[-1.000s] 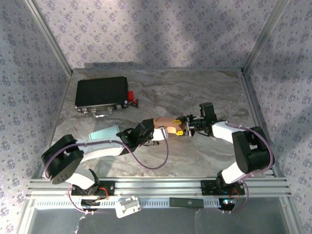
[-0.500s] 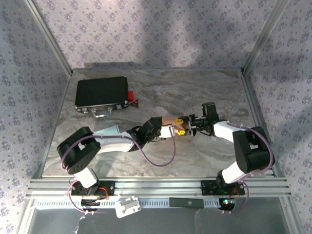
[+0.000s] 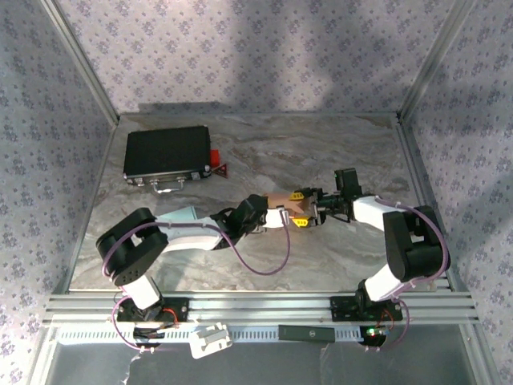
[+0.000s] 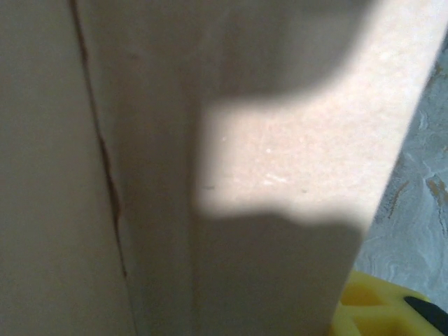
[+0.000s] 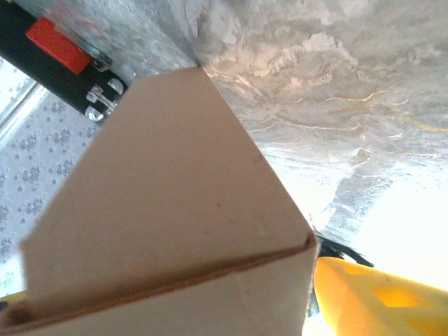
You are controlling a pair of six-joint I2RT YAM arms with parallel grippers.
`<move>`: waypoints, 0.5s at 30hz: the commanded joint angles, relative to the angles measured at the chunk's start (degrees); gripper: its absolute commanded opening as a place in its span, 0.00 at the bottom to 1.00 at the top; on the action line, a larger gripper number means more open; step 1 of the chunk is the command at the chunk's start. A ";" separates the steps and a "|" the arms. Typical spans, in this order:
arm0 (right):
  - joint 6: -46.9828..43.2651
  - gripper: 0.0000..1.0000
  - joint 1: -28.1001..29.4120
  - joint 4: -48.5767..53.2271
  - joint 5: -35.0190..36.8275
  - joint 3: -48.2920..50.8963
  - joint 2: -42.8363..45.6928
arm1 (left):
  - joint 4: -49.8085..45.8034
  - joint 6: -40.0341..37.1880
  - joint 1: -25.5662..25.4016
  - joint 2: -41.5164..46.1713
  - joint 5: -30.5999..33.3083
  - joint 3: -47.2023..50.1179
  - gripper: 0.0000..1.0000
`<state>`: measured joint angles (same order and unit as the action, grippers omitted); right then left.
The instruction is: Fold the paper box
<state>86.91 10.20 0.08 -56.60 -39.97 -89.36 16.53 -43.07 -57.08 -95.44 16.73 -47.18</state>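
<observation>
Both arms look alike to me: the left arm (image 3: 186, 237) and right arm (image 3: 370, 212) have white shells between chunky black joints. A thin purple cable (image 3: 264, 273) loops loosely along each. The right pincer (image 3: 299, 209) has bright yellow fingers (image 5: 378, 297).

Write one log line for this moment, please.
paper box: mid-table, between arms | left gripper: at its left end, grip unclear | right gripper: at its right end, grip unclear

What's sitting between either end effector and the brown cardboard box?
Nothing visible. The left end effector and right end effector are both right at the brown cardboard box, one on each side. The black hard case lies far left, well apart.
</observation>
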 commanded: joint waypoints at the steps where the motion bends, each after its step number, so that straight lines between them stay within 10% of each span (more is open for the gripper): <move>1: -6.51 0.71 -1.60 10.33 0.38 -4.06 2.46 | -8.41 0.39 -0.72 2.86 -1.92 -2.19 0.42; 15: -36.64 0.71 -6.56 32.32 12.28 -14.79 15.57 | -54.57 11.79 -1.01 7.38 -8.88 -18.04 0.38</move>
<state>60.36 2.59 27.86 -49.71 -53.41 -76.36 -21.52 -35.16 -57.56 -89.14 10.96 -62.98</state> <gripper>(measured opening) 0.719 0.386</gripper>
